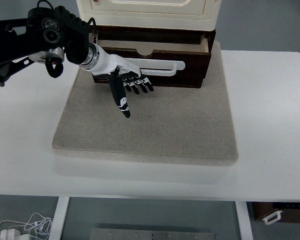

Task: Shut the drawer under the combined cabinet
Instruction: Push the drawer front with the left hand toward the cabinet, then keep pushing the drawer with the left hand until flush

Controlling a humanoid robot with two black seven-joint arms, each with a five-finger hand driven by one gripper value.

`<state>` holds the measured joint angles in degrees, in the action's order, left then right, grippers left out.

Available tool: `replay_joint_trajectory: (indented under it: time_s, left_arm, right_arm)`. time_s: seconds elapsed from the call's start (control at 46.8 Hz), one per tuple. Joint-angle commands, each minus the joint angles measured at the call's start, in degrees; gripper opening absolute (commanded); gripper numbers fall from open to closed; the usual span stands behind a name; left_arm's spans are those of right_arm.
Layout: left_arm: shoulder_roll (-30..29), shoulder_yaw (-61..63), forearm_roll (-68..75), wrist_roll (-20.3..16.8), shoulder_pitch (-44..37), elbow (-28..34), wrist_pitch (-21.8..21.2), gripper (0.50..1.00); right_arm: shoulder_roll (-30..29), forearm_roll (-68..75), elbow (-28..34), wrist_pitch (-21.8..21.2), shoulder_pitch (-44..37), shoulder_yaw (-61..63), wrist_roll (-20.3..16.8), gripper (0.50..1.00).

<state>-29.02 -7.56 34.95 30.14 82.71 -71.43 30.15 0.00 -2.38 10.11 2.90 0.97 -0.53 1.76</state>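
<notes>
Drawer (152, 62) stands partly pulled out under the cabinet (147, 15), at the mat's (145, 130) far edge. Left hand (127, 80) moves just before its front, fingers (124, 97) spread, holding nothing. Risk: an off-centre push could skew and jam the drawer, or slide the cabinet.

The left hand (127, 82) lies just in front of the drawer (152, 62), which juts from under the cabinet (149, 12) behind it. Both stand on the mat (150, 125) spreading below and right of the hand, apparently on the table (270, 125).
</notes>
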Motion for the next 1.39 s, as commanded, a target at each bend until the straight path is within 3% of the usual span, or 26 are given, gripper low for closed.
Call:
replay_joint_trajectory:
  time_s: [0.0,1.368]
  left_arm:
    - [0.37,0.0,0.12,-0.08,-0.01,0.5,0.0,0.994]
    - [4.33,-2.02,0.38,-1.49,-0.27,12.45,-1.94,0.992]
  right_arm:
    - [0.0,0.01,0.0,0.0,0.0,0.0,0.0,0.952]
    - [0.0,0.01,0.0,0.0,0.0,0.0,0.0,0.952]
